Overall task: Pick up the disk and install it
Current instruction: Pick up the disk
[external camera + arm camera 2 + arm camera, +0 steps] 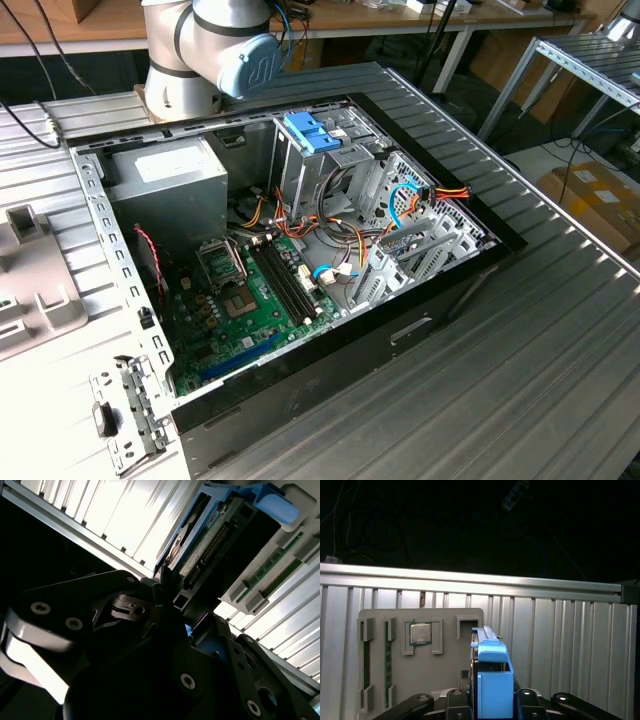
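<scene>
In both wrist views the disk (492, 680) (210, 535) stands on edge between my fingers: a grey drive in a light-blue carrier, with a brighter blue end tab (276, 505). My gripper (492, 702) (182, 600) is shut on the disk, its dark fingers (457, 700) pressing both flat sides. The disk hangs over a grey parts tray (445, 680). An empty square holder (469, 625) on the tray lies just beyond the disk's edge.
The tray holds a processor chip (420, 633) and green memory sticks (272, 565), and rests on a ribbed metal table (560, 645). The exterior view has an open computer case (300, 270) with a blue-topped drive cage (312, 132), the arm's base (210, 50) behind it, and the tray (30, 290) at that view's left.
</scene>
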Robot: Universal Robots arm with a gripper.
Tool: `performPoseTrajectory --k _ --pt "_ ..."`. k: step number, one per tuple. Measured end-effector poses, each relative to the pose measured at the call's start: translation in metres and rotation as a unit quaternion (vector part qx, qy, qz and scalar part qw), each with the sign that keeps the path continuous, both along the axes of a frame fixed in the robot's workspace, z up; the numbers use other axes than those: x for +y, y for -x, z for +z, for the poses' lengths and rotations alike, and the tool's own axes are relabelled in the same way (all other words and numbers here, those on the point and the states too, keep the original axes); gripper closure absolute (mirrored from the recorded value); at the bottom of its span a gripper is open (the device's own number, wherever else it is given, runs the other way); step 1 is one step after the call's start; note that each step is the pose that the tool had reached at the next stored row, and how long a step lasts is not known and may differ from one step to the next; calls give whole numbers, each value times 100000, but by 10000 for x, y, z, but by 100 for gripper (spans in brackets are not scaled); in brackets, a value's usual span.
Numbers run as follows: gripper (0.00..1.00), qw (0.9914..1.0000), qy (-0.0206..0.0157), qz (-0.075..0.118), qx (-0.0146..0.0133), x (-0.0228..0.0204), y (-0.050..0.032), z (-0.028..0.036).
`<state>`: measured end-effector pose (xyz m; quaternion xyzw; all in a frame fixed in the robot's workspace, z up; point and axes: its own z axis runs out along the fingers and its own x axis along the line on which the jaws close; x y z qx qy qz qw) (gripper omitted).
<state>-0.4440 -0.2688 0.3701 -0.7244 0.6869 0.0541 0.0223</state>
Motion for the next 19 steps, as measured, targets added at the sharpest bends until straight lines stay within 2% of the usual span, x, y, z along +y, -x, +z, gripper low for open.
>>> performPoseTrajectory --k 7,19 --pt "64 100000 -242 1 3 0 0 59" --pt "64 99999 -438 1 3 0 0 152"
